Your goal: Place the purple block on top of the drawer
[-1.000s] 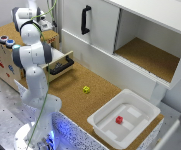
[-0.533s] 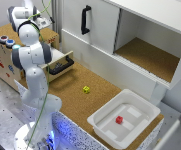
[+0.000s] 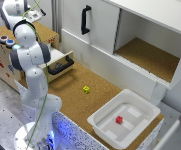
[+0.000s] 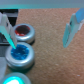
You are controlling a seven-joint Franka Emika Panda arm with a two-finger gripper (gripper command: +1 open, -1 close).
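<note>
The drawer [image 3: 1, 59] is a tan wooden unit at the exterior view's left, with a cork top [image 3: 46, 33] and its drawer pulled out, showing the black bar handle [image 3: 61, 65]. My gripper [image 3: 34, 15] hovers over that top. In the wrist view the gripper [image 4: 40, 30] is open, its two fingers [image 4: 74, 27] spread wide with round buttons and bare cork between them. Red [image 4: 25, 33], blue [image 4: 20, 54] and cyan [image 4: 15, 80] round buttons lie just beside one finger. The purple block is out of view in both views.
A large white cabinet [image 3: 97, 27] with a black vertical handle [image 3: 85, 20] and an open compartment [image 3: 150, 55] stands behind. A yellow block [image 3: 86, 90] lies on the cork table. A white tray [image 3: 102, 125] holds a red block [image 3: 119, 120]. My arm [image 3: 30, 55] stands in front of the drawer.
</note>
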